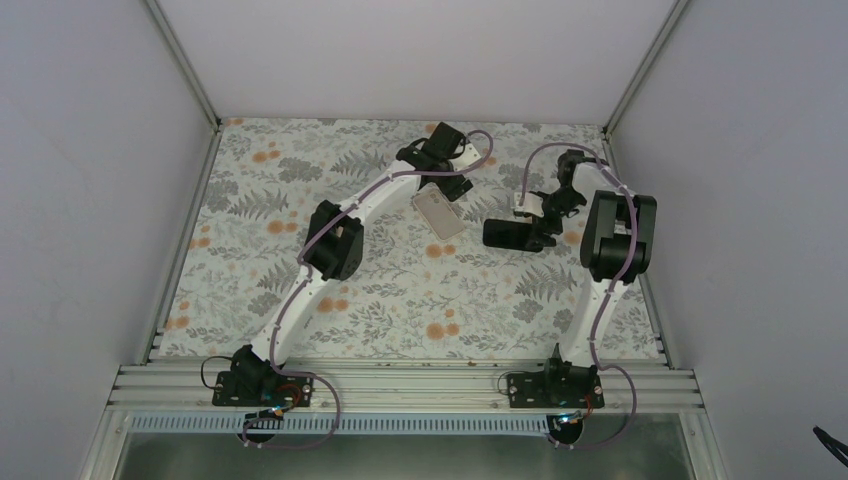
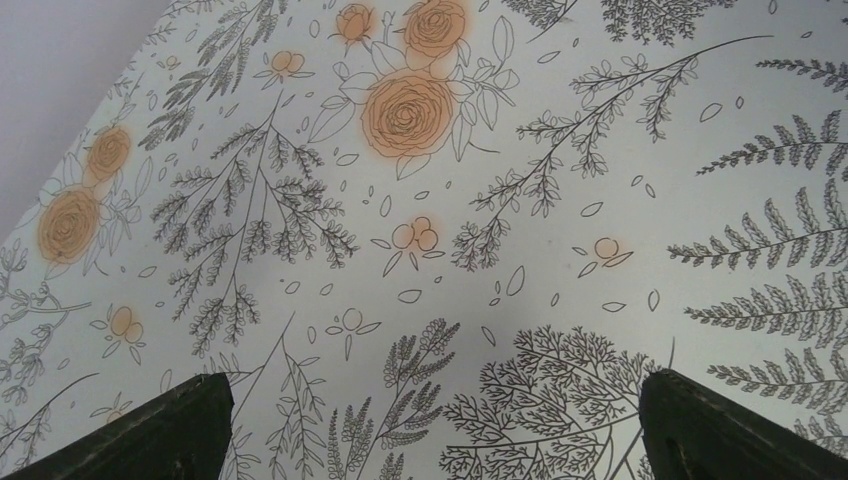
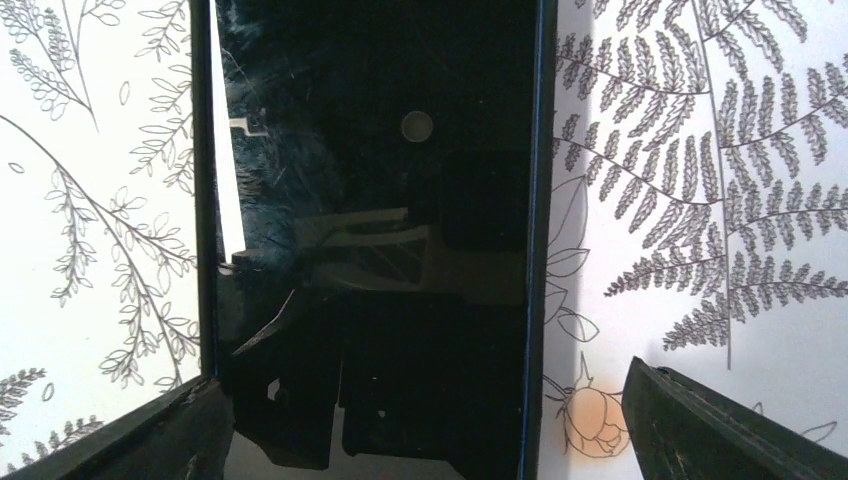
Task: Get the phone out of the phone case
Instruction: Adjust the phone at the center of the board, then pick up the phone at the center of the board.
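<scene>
We note even, diffuse lighting over the surface (image 1: 400, 290), with faint shadows. In the right wrist view the glossy phone (image 3: 380, 200) shows reflections and bright scratches; the right gripper's fingers (image 3: 700, 430) are slightly out of focus.

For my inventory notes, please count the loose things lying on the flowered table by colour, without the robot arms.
Black flat item: 1
Pale beige flat item: 1
Total: 2
The pictures show that the black one is the phone and the pale beige one is the case.
</scene>
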`<state>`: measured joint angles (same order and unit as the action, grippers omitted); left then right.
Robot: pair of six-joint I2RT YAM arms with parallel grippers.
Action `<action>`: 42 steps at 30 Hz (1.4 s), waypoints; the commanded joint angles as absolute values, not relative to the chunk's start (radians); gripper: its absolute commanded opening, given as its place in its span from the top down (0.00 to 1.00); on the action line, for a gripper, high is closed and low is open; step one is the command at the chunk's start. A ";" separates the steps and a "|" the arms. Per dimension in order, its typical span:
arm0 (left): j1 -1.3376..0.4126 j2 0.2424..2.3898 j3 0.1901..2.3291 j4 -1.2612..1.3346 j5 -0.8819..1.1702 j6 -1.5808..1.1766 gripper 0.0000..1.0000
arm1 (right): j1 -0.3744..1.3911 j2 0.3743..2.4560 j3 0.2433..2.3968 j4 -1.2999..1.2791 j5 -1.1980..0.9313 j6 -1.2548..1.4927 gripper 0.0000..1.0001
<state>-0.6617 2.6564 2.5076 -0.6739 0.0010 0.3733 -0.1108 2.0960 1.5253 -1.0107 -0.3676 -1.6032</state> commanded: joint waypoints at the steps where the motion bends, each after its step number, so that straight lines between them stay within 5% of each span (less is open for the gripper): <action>1: -0.656 2.628 2.530 -0.685 0.024 0.349 0.00 | -0.098 2.074 1.486 -1.019 -0.348 -1.591 0.00; 21: -0.654 2.595 2.493 -0.678 0.009 0.357 0.00 | -0.104 2.105 1.660 -1.228 -0.473 -1.312 0.00; 32: -0.644 2.587 2.486 -0.681 0.011 0.348 0.00 | -0.073 1.747 1.215 -0.825 -0.313 -0.930 0.00; 42: -0.644 2.587 2.512 -0.694 0.018 0.336 0.00 | -0.074 1.653 1.038 -0.687 -0.325 -1.021 0.00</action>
<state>-0.6479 2.6431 2.4943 -0.6758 0.0120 0.3542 -0.0788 1.6333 1.0527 -0.7666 -0.3271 -0.9943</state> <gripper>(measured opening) 0.995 0.997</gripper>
